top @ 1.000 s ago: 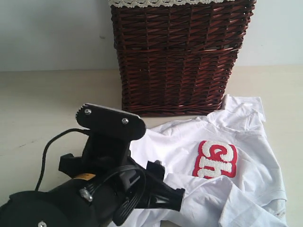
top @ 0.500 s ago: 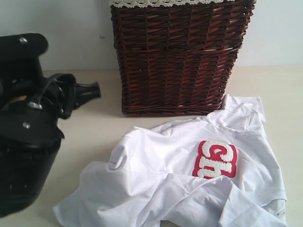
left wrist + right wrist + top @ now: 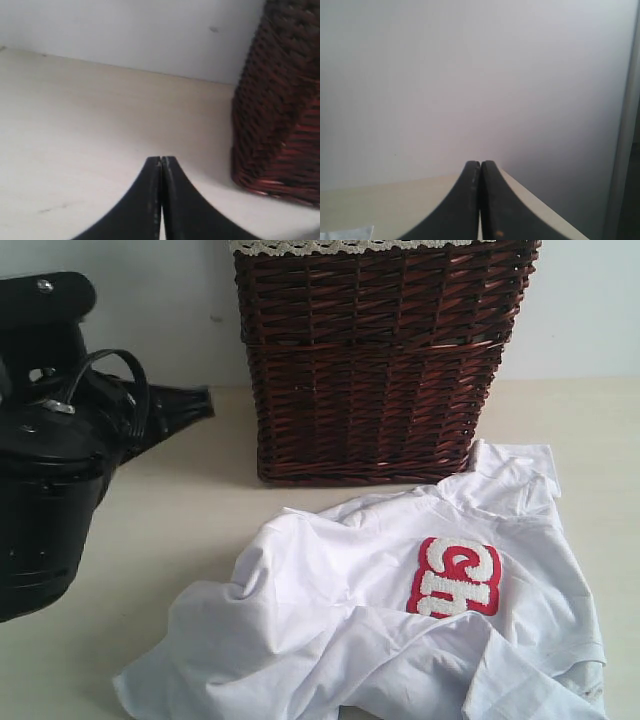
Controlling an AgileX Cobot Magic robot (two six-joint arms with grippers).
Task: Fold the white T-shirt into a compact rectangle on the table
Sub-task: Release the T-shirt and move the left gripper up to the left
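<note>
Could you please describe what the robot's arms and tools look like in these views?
The left arm is glossy black with rounded housings, silver screw heads and a looping black cable. The left tool and right tool each have two matte black fingers curving from broad bases to narrow tips. The right arm's body is unseen.

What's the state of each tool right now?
Left tool: closed, holding nothing.
Right tool: closed, holding nothing.
</note>
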